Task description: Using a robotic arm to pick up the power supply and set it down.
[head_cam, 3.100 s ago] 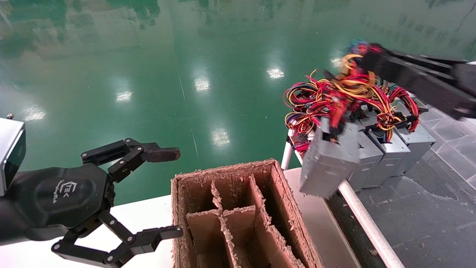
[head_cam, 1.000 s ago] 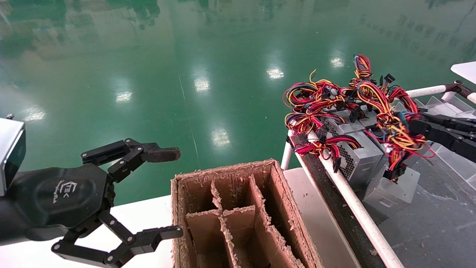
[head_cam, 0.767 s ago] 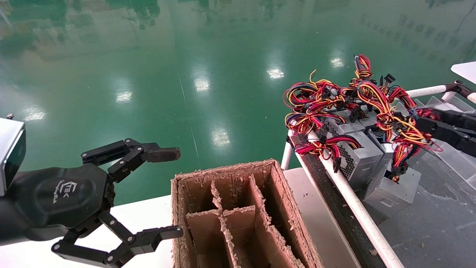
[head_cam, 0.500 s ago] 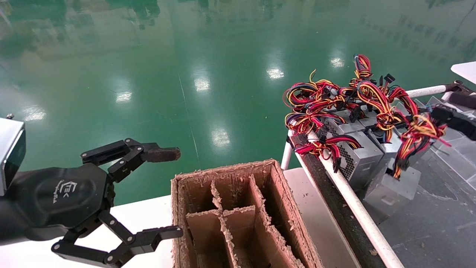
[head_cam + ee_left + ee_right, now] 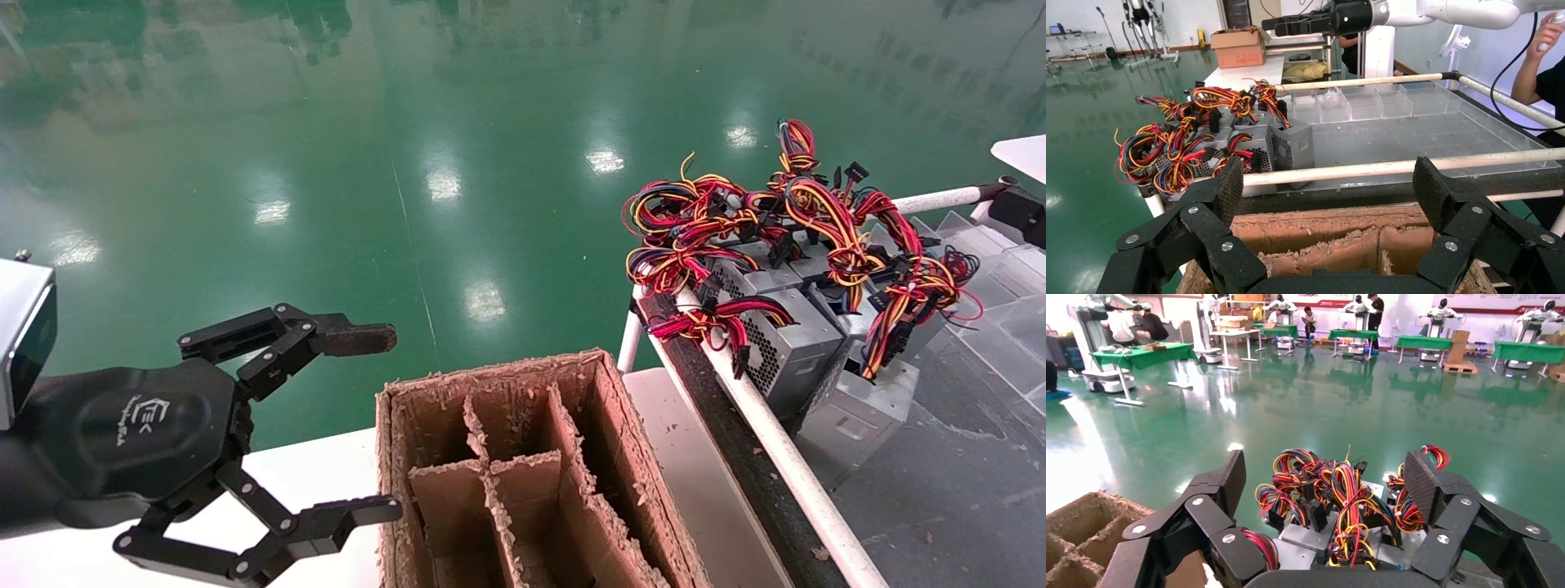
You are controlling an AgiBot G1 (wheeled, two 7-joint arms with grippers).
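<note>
The power supply, a grey metal box with a red and yellow wire bundle, rests tilted on the dark mat, leaning on the row of other units; the left wrist view shows it too. My right gripper is open and empty, hovering above and behind the wire bundles. In the head view only a black tip shows at the right edge. The left wrist view shows the white robotic arm raised high. My left gripper stays parked, open, beside the cardboard box.
A worn cardboard box with dividers stands on the white table. A white pipe rail edges the mat. Other power supplies with tangled wires stand in a row. Clear plastic trays lie behind. A person stands nearby.
The right gripper carried the power supply down onto the mat, let go of its wires and drew back to the right. The unit settled against the row. The left arm has not moved.
</note>
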